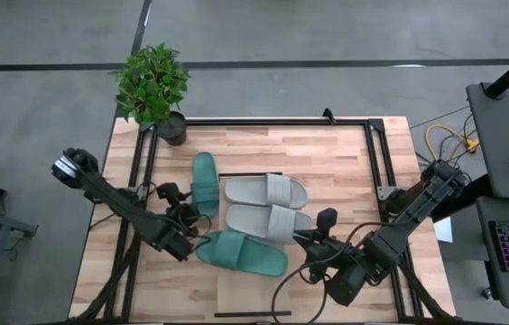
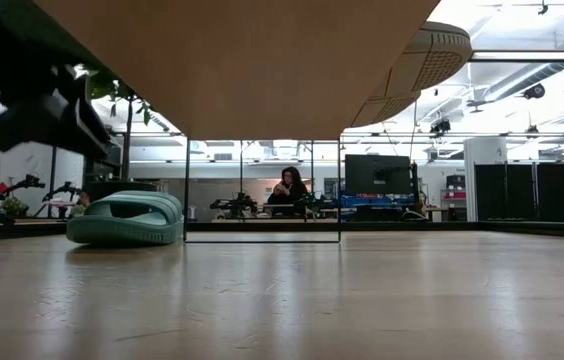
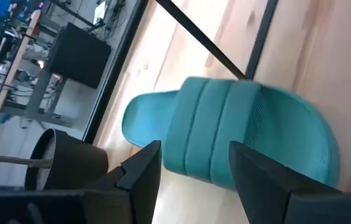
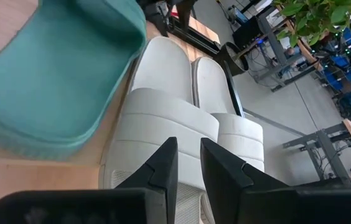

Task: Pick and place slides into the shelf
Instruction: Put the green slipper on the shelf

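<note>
A teal slide (image 1: 205,183) lies lengthwise toward the far edge, and my open left gripper (image 1: 189,215) is at its near end. In the left wrist view its ribbed strap (image 3: 219,124) lies just beyond the spread fingers (image 3: 194,180). The two grey slides (image 1: 266,190) (image 1: 268,222) lie side by side. The second teal slide (image 1: 241,254) lies nearer, also in the right wrist view (image 4: 51,81). My right gripper (image 1: 309,238) hovers over the nearer grey slide (image 4: 163,124), fingers (image 4: 188,158) a narrow gap apart. The shelf (image 2: 232,60) shows from below as a pale panel, and a teal slide (image 2: 127,218) rests on the table beside it. My right gripper comes at the nearer grey slide's strap (image 4: 182,124) slanting down from the table's right near side. Whether its fingertips touch the strap I cannot tell.
A potted plant (image 1: 160,90) stands at the far left corner, its pot (image 3: 63,155) ahead of the left gripper. Black frame rails (image 1: 372,162) run along the table's edges. Bare tabletop lies to the right of the slides (image 1: 345,181). A person (image 2: 289,185) sits far behind the table.
</note>
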Controlling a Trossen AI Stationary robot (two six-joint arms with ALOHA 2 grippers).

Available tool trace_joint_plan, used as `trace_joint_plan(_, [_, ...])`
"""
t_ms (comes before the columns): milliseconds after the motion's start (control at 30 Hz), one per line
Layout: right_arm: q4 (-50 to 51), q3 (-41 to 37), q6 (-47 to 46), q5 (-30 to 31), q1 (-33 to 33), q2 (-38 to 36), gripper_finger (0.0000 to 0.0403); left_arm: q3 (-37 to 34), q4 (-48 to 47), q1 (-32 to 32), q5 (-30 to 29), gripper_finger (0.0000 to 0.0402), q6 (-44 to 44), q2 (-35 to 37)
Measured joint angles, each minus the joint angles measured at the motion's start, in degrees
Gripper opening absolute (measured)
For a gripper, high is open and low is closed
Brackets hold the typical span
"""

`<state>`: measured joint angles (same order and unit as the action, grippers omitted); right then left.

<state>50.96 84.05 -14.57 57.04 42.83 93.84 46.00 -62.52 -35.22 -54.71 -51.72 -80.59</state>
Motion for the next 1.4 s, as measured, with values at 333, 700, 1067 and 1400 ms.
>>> trace_joint_plan(333, [0.01,0.0,-0.66,-0.02,0.02,0.0,0.0057,-0.76,-3.57,-0.78,-0.01,0.0173,0.7,8.39])
trace_joint_plan(700, [0.24,0.0,-1.97,-0.46,0.04,0.0,0.0059,-1.4,-22.87,-3.75,5.05,0.0173,-16.78,4.73])
trace_joint_plan(1067, [0.99,-0.11,-3.63,-0.63,0.09,0.0,0.0061,-3.93,-25.67,-8.39,8.22,0.0172,-24.02,-8.45])
trace_joint_plan(1400, [1.09,-0.13,-3.61,-0.6,0.07,0.0,0.0057,-3.47,-20.17,-9.99,3.77,0.0173,-25.95,-15.57])
